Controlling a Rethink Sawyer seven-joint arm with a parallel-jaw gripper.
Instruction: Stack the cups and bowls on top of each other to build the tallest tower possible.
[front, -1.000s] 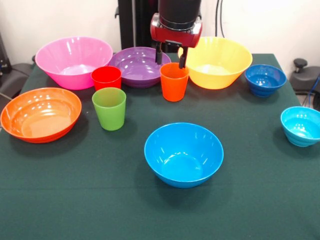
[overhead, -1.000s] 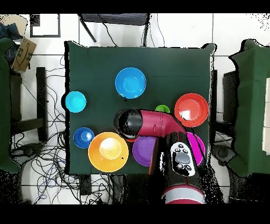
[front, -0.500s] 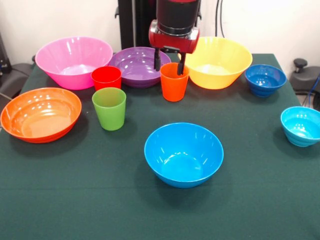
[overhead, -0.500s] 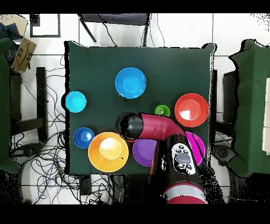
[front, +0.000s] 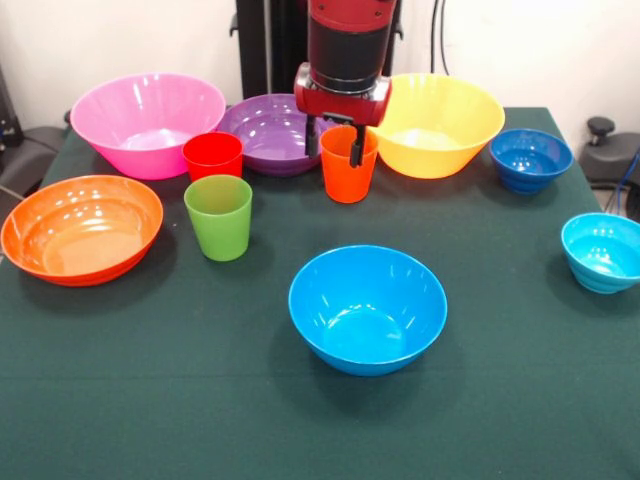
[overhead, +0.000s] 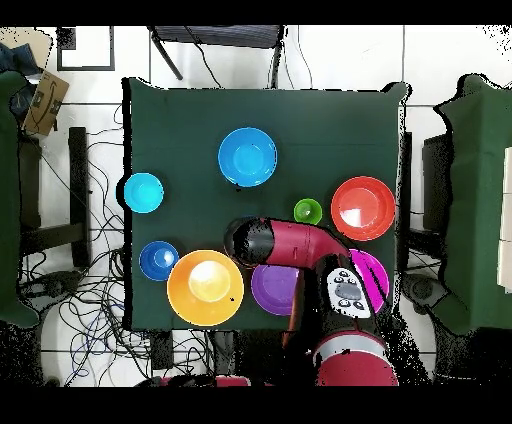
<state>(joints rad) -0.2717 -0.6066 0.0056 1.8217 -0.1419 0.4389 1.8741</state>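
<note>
Orange cup (front: 348, 163) sits upright on the desk (front: 200, 400) just in front of the purple bowl (front: 272, 132), and my end effector (front: 335, 143) is open with its fingers in front of the cup's rim, nothing gripped yet. Honestly my worry is those thin glossy walls slipping or tipping once I squeeze, knocking it into the yellow bowl (front: 440, 124) right beside the orange cup. Every cup and bowl I can see is empty and nothing's stacked so far.

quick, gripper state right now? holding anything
Gripper: open, holding nothing. One of its fingers is in front of the orange cup, the other also outside the rim, not closed on it.
</note>
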